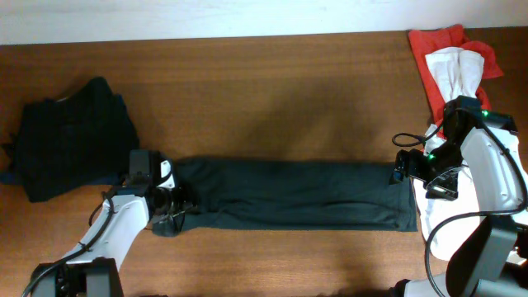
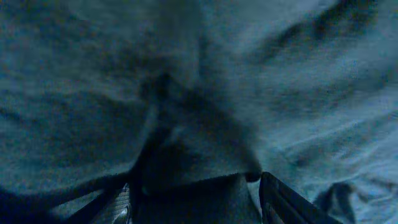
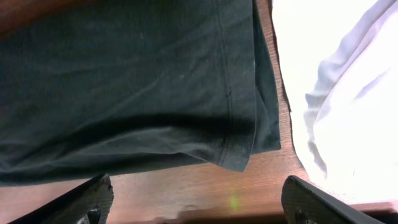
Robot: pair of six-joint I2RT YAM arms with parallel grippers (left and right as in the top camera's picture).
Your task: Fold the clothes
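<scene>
The black T-shirt lies folded into a long narrow strip across the front of the wooden table; no lettering shows. My left gripper is at its left end, where the cloth is bunched. In the left wrist view dark fabric fills the frame and a fold sits between the jaws. My right gripper is at the strip's right end. In the right wrist view its jaws are wide open over bare wood, just short of the shirt's hemmed corner.
A pile of dark garments sits at the left. A red garment with a white one on it lies at the back right corner. White fabric lies just right of the shirt's end.
</scene>
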